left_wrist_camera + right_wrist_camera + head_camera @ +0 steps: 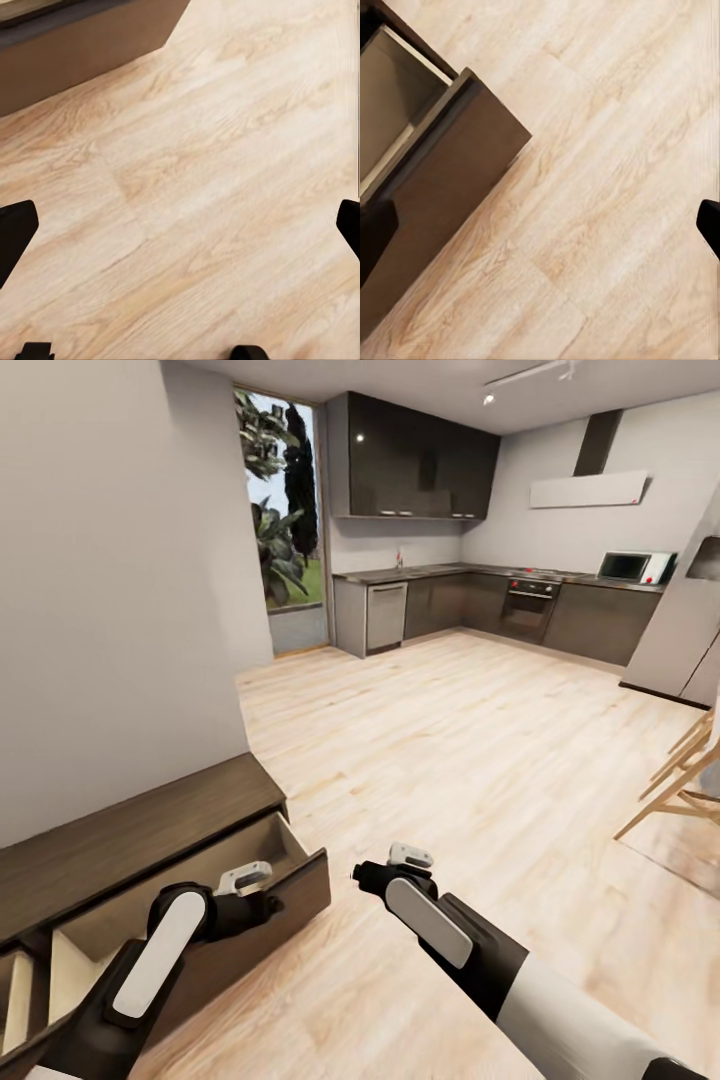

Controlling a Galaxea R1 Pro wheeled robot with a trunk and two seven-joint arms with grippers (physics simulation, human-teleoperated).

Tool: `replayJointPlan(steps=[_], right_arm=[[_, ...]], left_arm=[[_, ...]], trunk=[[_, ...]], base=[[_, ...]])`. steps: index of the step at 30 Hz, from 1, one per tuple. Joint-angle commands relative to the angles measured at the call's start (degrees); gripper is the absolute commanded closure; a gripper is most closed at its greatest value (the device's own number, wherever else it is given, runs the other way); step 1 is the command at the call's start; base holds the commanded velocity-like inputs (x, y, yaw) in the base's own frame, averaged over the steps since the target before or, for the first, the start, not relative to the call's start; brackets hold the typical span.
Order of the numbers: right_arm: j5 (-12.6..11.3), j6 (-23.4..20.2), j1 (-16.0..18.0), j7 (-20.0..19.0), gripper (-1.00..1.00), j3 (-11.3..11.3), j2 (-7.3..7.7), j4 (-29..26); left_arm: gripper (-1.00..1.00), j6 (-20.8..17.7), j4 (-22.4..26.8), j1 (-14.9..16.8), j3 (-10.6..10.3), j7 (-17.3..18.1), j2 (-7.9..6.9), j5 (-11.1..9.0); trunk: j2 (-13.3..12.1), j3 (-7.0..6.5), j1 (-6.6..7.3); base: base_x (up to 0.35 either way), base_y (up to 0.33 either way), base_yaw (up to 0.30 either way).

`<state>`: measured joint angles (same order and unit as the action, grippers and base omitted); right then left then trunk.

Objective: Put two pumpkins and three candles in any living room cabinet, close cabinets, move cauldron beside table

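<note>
Head view: the cabinet (140,830), a long, low, dark brown unit, stood against the pale wall at the robot's left. Its nearer drawer (235,895) was pulled out over the light wood floor (480,760), showing a pale interior in which nothing could be seen. The left gripper (262,890) hung just in front of that drawer's dark front panel; the right gripper (375,870) was held beside it, over bare floor. Far across the room stood dark grey kitchen cupboards (420,455), a kitchen counter (480,572) with a built-in oven (530,605), a microwave (632,566), and a tall window (285,510) with foliage behind it. Pale wooden chair legs (680,780) entered at the right edge.

Left wrist view: the fingers (15,232) were spread wide, one at each edge of the picture, with nothing between them but floor; a corner of the drawer front (82,52) lay beyond.

Right wrist view: the fingers (709,225) were likewise wide apart and held nothing; the open drawer (427,165) lay beneath, its pale inner walls visible beside the dark front panel.
</note>
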<state>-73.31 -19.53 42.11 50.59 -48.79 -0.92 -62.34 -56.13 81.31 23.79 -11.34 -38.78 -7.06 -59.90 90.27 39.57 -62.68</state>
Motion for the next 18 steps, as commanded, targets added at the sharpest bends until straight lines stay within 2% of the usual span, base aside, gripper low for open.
replayJointPlan(steps=[1, 18], right_arm=[[-0.2, -0.2, 0.1, 0.3, -1.0, -0.1, 0.07, 0.0], [-0.3, -0.2, 0.1, 0.4, -1.0, -0.1, 0.21, 1.2]], left_arm=[[-1.0, 0.0, 0.1, 0.0, -0.1, -0.6, -0.06, -0.6], [-1.0, 0.0, 0.0, 0.0, -0.1, -0.6, -0.06, -0.6]], trunk=[[0.0, 0.01, 0.0], [0.0, -0.8, 0.0]], base=[[0.0, 0.0, -0.269], [0.0, 0.0, -0.269]])
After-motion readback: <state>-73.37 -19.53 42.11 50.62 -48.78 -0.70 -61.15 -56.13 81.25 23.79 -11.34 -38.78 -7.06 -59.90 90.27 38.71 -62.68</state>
